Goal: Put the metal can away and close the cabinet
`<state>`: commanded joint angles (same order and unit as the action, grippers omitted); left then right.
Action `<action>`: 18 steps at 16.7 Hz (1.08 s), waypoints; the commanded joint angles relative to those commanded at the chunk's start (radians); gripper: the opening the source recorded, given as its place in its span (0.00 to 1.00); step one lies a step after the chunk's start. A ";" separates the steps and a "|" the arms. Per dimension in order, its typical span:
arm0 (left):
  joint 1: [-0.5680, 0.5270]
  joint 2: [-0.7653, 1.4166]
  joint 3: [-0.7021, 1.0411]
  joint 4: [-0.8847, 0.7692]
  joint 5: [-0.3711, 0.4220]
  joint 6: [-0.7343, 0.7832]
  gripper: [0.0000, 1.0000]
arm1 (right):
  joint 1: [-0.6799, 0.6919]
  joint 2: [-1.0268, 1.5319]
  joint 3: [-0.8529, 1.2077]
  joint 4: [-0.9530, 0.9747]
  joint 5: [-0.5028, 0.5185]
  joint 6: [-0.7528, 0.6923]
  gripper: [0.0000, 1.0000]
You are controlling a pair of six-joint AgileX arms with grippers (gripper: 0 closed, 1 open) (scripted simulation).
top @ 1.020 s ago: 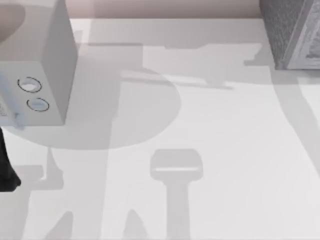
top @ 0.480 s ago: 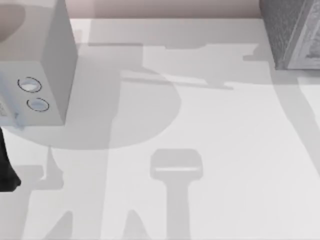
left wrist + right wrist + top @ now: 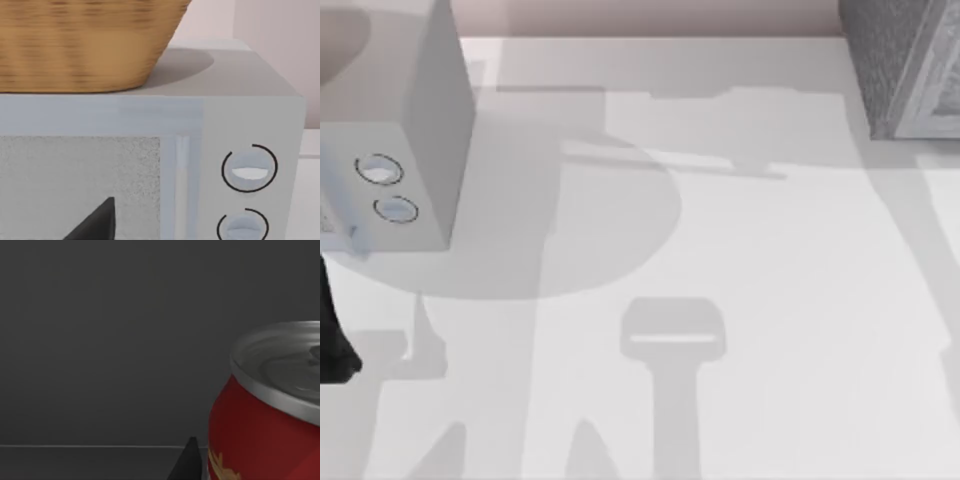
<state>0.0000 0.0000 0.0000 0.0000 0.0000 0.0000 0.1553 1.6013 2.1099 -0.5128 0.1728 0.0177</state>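
The metal can (image 3: 265, 420), red with a shiny silver top, stands close in front of the right wrist camera against a dark grey wall and floor. A dark part of my right gripper (image 3: 189, 464) shows just beside the can; contact between them cannot be made out. The cabinet (image 3: 885, 60), dark grey and speckled with a paler framed front panel (image 3: 935, 105), sits at the table's far right corner. My left arm (image 3: 332, 345) is parked at the left edge, and my left gripper (image 3: 95, 224) points at the pale box.
A smooth pale grey box (image 3: 420, 130) with two round rings (image 3: 386, 188) stands at the far left. A woven basket (image 3: 85, 45) rests on top of it. Arm shadows lie across the white table (image 3: 770, 300).
The shadows near the cabinet at the table's far right have shifted slightly, and the cabinet's front panel looks a little different. The left arm has not moved.
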 joint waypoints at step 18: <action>0.000 0.000 0.000 0.000 0.000 0.000 1.00 | -0.049 0.420 0.564 -0.143 -0.040 0.000 0.00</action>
<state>0.0000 0.0000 0.0000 0.0000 0.0000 0.0000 0.1066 2.0214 2.6739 -0.6561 0.1327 0.0178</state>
